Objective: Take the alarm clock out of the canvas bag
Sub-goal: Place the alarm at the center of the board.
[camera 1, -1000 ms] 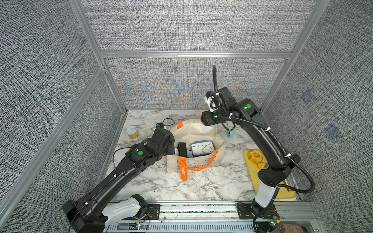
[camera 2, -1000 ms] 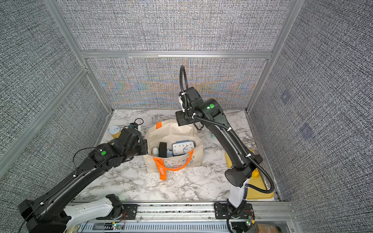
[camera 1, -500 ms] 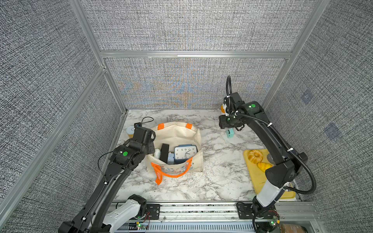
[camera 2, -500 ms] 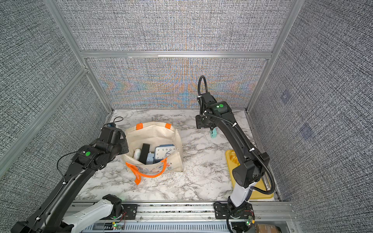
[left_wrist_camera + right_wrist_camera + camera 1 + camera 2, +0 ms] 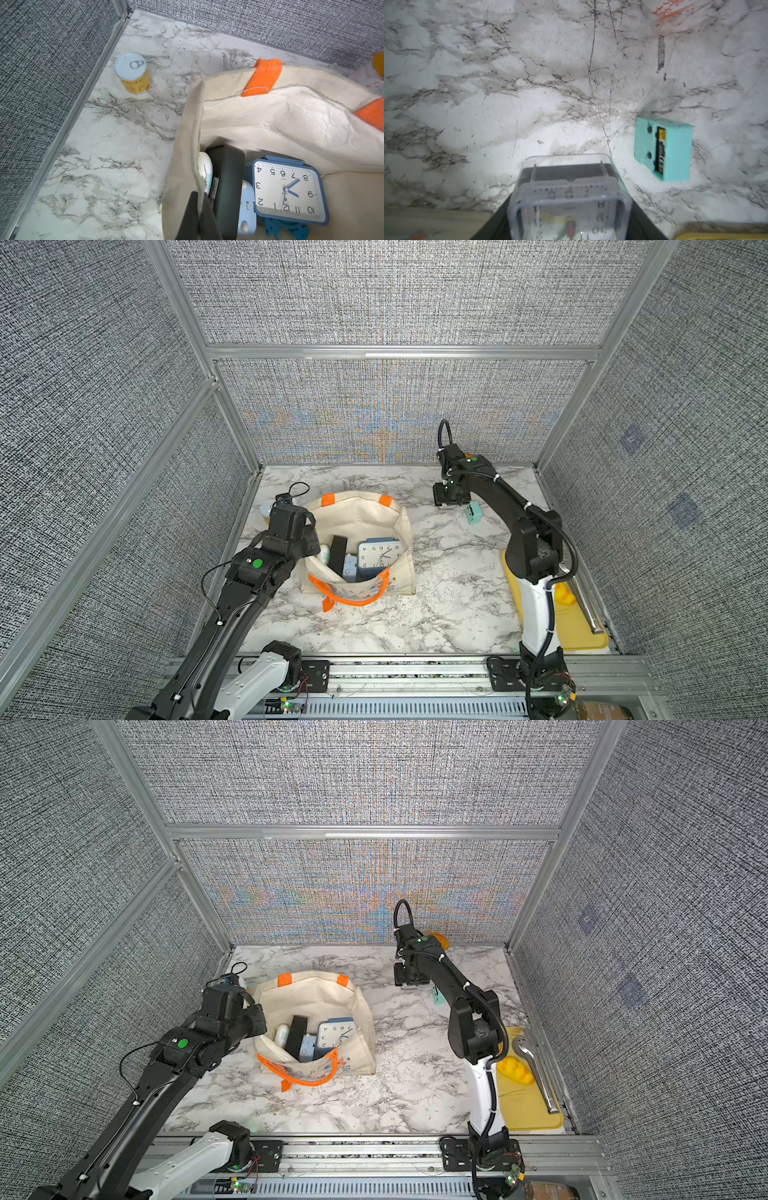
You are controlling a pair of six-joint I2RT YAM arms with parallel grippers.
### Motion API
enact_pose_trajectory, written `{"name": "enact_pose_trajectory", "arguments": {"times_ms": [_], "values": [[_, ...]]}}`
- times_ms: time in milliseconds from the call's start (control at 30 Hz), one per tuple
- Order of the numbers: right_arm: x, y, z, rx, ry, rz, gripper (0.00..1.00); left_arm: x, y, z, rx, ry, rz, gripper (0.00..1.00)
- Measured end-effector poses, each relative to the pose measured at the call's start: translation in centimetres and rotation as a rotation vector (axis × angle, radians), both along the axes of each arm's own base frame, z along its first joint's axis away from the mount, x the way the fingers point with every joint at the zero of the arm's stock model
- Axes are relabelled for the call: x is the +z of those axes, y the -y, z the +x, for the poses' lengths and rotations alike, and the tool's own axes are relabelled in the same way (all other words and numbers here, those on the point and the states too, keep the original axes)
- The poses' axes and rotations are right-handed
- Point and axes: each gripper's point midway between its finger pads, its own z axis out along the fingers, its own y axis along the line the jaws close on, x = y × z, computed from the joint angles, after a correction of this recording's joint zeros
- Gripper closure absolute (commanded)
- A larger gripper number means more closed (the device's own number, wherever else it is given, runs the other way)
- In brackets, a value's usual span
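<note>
Clock [image 5: 569, 207] between right jaws, wrist view only

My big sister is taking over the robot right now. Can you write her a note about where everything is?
Left tool: shut, pinching the rim of the canvas bag.
Right tool: gripping a clear-cased alarm clock, away from the bag, near a teal block on the table.
Done: that clock is out.
Left to do: set it down, release. A blue clock sits in the bag.

Yellow can [image 5: 133, 72] upright on marble table [image 5: 116, 128], teal box [image 5: 663, 148] well apart, metal tool [image 5: 540, 1081] on yellow tray [image 5: 523, 1112]
</note>
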Motion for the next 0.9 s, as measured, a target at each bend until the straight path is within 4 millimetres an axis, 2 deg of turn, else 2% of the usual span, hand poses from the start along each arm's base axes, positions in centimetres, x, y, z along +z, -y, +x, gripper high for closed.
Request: {"name": "enact_pose_trajectory", "arguments": {"times_ms": [233, 433, 667, 900], "values": [[-3.8, 0.9, 3.8, -0.04, 0.013, -0.048, 0.37, 0.1, 0.8, 0.2, -0.044, 0.008, -0.018, 1.0], [-6.0, 2.1, 4.9, -0.052, 0.003, -0.084, 0.37, -0.2, 1.6, 1.1, -0.062, 0.013, -0.036, 1.0], [-7.2, 3.0, 6.3, -0.056, 0.014, -0.096, 0.36, -0.3, 2.0, 1.5, -0.074, 0.023, -0.05, 1.0], [-7.5, 2.8, 7.6, -0.06, 0.038, -0.081, 0.34, -0.3, 2.3, 1.6, -0.084, 0.022, -0.06, 1.0]]}}
